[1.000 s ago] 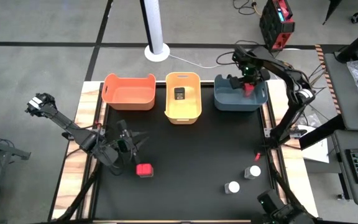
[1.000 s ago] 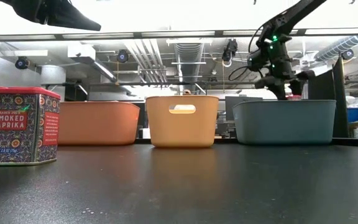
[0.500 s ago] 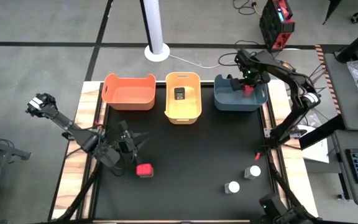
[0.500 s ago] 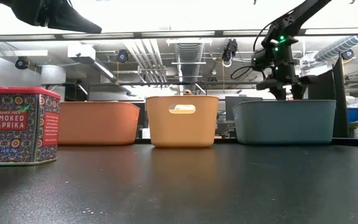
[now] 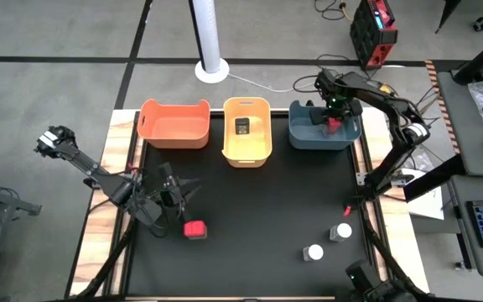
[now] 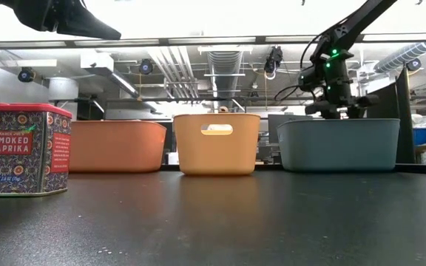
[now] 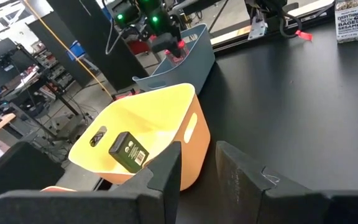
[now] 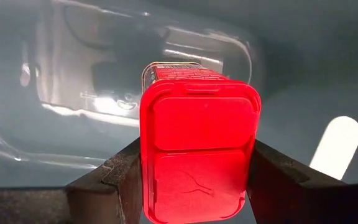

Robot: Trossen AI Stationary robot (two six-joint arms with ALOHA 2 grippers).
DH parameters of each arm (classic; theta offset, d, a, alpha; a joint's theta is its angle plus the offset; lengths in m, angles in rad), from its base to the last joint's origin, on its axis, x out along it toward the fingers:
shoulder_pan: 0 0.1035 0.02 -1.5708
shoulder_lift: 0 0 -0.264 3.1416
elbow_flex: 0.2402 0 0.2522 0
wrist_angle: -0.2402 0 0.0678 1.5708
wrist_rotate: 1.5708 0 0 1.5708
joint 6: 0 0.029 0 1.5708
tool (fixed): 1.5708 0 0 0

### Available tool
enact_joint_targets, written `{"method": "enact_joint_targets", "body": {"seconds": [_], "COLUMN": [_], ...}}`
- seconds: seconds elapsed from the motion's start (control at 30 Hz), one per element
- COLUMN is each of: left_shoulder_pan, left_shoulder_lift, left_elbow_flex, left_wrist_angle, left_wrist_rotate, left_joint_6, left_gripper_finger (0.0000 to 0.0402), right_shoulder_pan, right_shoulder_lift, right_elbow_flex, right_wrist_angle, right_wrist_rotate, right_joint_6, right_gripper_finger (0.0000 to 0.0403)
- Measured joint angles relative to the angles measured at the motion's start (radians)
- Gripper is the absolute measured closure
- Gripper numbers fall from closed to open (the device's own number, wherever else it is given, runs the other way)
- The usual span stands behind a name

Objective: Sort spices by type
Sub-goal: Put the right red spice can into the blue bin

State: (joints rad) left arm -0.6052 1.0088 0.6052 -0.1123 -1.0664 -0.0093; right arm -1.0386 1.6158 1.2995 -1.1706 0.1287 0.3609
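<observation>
My right gripper (image 5: 332,118) reaches down into the blue bin (image 5: 307,134) and is shut on a red boxy spice tin (image 8: 197,149). In the low view the blue bin's wall (image 6: 339,144) hides its fingers. My left gripper (image 5: 177,198) hangs open near the table's left side, just beyond the second red tin (image 5: 194,229), which stands on its base (image 6: 22,150). One black boxy container (image 5: 242,127) lies in the yellow bin (image 5: 262,143). Two clear white-capped jars (image 5: 313,252) (image 5: 341,231) stand near the right front. My right gripper pinches the red tin's top end, just below its red lid (image 8: 166,186), between its two fingers (image 8: 120,177), one on each side wall. It comes from above, pointing down into the blue bin. The tin stays upright; whether its base touches the bin floor is hidden.
An orange bin (image 5: 173,123) sits left of the yellow one along the far edge. A thin red stick (image 5: 348,209) lies by the right edge. A white pole (image 5: 210,50) rises beyond the table. The black mat's middle (image 5: 258,210) is bare.
My right gripper has gone down with the red tin, from above the blue bin's rim to inside the bin, staying shut on it.
</observation>
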Motion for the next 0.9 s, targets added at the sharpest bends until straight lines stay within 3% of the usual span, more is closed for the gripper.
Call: {"method": "enact_joint_targets", "body": {"seconds": [0.47,0.7,0.9], "left_shoulder_pan": [0.000,0.000,0.000], "left_shoulder_lift": [-0.001,-0.001,-0.001], "left_elbow_flex": [0.005,0.005,0.005], "left_wrist_angle": [0.000,0.000,0.000], "left_wrist_rotate": [-0.001,-0.001,-0.001], "left_joint_6": [0.008,0.008,0.008], "left_gripper_finger": [0.0316,0.0316,0.0316], "right_shoulder_pan": [0.000,0.000,0.000], "right_shoulder_lift": [0.032,0.040,0.041], "right_elbow_flex": [-0.002,-0.002,-0.001], "right_wrist_angle": [0.024,0.025,0.028], "right_wrist_rotate": [0.002,0.002,0.004], "right_joint_6": [-0.010,-0.013,-0.019], "right_gripper_finger": [0.0195,0.0160,0.0171]}}
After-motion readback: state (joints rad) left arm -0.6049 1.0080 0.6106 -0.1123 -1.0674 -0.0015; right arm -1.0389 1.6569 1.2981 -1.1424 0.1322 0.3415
